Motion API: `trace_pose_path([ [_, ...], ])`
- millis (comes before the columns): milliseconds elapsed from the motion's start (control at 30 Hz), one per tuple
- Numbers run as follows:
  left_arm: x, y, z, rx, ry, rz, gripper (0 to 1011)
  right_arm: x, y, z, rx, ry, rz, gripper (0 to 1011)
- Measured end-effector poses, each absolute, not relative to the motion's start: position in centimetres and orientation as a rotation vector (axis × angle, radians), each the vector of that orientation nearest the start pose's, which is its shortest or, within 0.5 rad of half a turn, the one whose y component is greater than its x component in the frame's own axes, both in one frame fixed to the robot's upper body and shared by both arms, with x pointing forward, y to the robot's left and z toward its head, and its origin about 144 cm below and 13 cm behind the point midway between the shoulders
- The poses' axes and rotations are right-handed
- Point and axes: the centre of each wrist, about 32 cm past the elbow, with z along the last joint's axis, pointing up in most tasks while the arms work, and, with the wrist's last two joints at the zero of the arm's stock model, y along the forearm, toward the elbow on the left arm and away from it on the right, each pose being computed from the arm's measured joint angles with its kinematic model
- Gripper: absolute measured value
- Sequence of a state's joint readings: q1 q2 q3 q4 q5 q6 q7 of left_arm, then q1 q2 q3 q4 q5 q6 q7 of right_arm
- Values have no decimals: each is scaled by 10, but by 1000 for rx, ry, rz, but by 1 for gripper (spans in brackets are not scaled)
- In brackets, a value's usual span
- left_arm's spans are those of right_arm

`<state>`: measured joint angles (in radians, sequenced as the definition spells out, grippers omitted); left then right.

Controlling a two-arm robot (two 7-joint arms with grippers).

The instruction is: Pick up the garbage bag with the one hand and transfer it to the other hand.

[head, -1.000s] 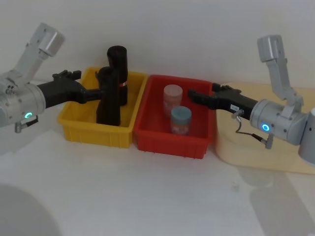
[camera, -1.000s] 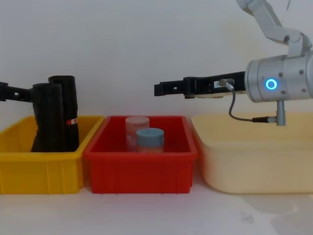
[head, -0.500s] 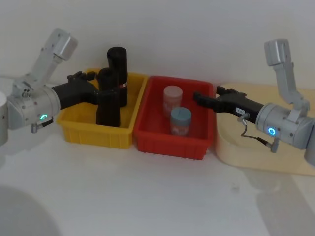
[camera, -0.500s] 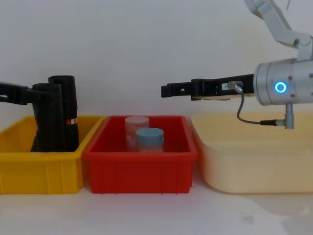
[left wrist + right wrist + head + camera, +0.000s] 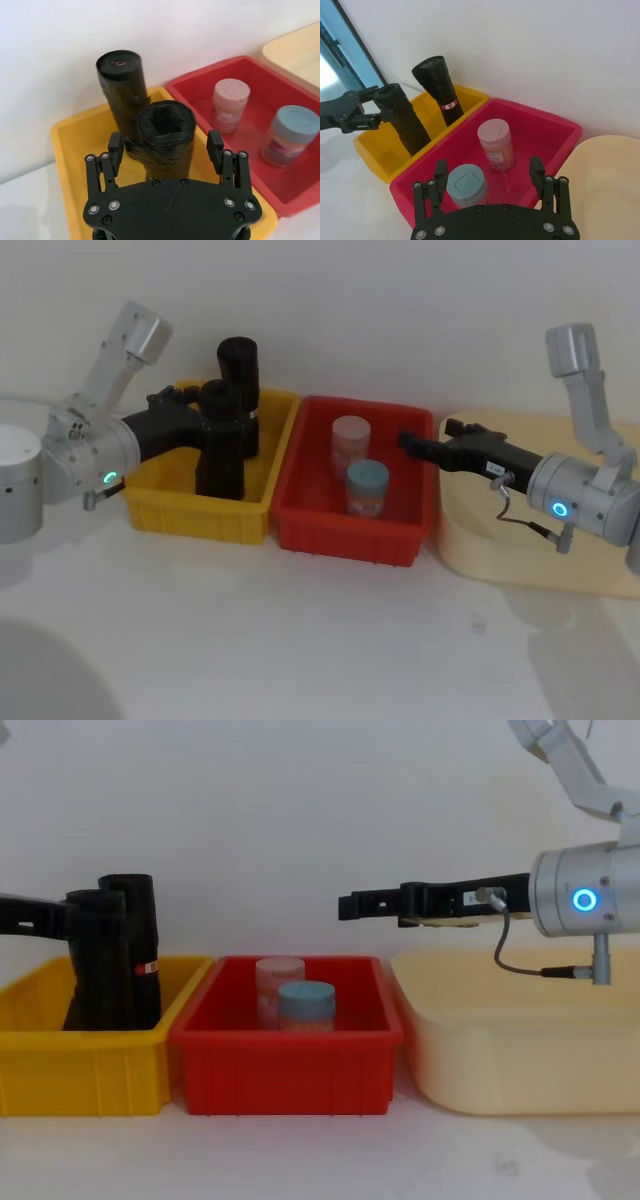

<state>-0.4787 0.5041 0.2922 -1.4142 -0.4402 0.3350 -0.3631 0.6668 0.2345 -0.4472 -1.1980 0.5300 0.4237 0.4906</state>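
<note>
1. Fingers (image 5: pixel 116 150) of my left gripper (image 5: pixel 165 142) stand apart, 1 on each side of the garbage bag (image 5: pixel 220 455), near its top. In the left wrist view there is a little gap on both sides, so nothing is grasped yet.
2. The bag stands upright in the yellow bin (image 5: pixel 190 510). Just behind it stands a slimmer roll (image 5: pixel 240 365) with a small red-and-white band, which rises higher.
3. Handling, as I judge it: this is a tightly wound roll of plastic film, so the body is probably firm and not fragile. The outer layer is soft and may give a little under the pads. The matte surface should not be very slippery. Such a thick roll has some weight, so it could tip in a grip that is too high.
4. Where to hold: I would close on the upper part, but below the rim, because the top end looks hollow and could crush. This also leaves the lower half free for my right gripper (image 5: pixel 410 443).
5. Look: plain black, matte, no label, wrinkled skin, and a dark hollow at the top end.
6. The right gripper hovers with its fingers spread above the right side of the red bin (image 5: pixel 345 530), well apart from the bag.
</note>
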Motion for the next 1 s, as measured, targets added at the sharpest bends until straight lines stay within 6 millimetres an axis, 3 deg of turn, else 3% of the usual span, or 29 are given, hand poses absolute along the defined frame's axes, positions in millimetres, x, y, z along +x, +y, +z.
trace_pose_path([
  [700,579,312,1260,196,30,1102,1001,618,-202,1265,-97,255,-742,1001],
  [867,581,312,1259,192,31,1101,918,618,-201,1264,-96,257,-736,1001],
  [1000,581,312,1259,190,31,1100,790,619,-199,1264,-99,258,-727,1002],
])
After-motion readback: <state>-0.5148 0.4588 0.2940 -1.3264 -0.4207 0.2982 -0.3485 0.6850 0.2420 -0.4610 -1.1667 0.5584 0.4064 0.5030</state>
